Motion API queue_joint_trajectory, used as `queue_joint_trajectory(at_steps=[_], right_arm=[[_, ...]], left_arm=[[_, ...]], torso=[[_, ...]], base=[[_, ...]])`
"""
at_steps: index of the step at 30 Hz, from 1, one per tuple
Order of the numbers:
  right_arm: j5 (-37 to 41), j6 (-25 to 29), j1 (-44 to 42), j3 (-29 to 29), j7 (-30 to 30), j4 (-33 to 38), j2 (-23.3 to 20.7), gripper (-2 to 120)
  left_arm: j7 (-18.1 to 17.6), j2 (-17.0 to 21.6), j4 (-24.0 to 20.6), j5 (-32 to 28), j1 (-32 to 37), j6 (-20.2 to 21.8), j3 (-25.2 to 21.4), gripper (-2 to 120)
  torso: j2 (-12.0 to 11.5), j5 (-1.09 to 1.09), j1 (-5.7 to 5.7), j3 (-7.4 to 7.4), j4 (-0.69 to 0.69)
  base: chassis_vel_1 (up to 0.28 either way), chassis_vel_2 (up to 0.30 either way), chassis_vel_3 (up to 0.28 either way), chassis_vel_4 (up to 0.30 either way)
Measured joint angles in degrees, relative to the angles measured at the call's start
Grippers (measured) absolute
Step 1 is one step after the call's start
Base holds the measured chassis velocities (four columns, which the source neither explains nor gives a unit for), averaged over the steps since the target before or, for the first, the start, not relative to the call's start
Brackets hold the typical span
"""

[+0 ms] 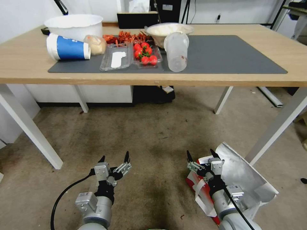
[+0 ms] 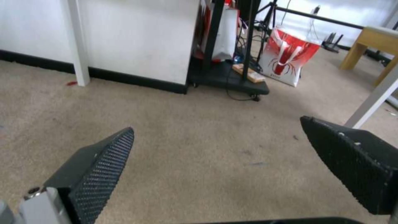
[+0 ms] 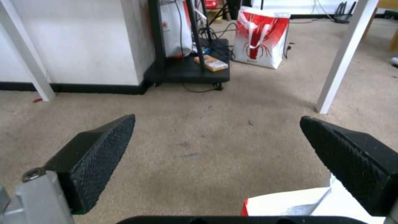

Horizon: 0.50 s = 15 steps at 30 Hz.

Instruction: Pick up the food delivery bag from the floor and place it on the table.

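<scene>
The job has not really started yet. The biggest thing is the desk [image 1: 25, 60], which runs across the top of the head view, with its white legs coming down at the left and right. A dark grey mat [image 1: 224, 54] lies on it, and the right part of that mat is bare, so there looks to be room for the bag there. The left part of the mat is crowded with food things (a blue and white cup [image 1: 67, 48] on its side, a box of small red tomatoes [image 1: 145, 54], a clear plastic cup [image 1: 176, 51] and a white bowl [image 1: 74, 25]). Below the desk is the floor [image 1: 144, 134], beige and stained, filling the middle of the head view. The food delivery bag [image 1: 243, 172] is on the floor at the lower right of the head view, close to a desk leg, with its shiny silver inside showing and a white strap hanging by its red side. A corner of it also shows at the bottom right of the right wrist view. The right hand [image 1: 201, 156] is over the near left edge of the bag with its two fingers apart, holding nothing. The left hand [image 1: 114, 158] is at the lower middle-left, above bare floor, with its fingers apart too and nothing in it. So the grabbing, the lifting and the putting on the desk are all left to do.
</scene>
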Motion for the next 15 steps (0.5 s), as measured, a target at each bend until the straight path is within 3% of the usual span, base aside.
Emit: queue_joint_trajectory(at_steps=[15], right_arm=[[0.0, 0.2, -0.3, 0.1, -0.1, 0.2, 0.0, 100]], left_arm=[[0.0, 0.0, 0.1, 0.0, 0.2, -0.3, -0.1, 100]], torso=[[-3.2, 0.00, -0.24, -2.95, 0.00]], base=[[0.000, 0.000, 0.000, 0.000]])
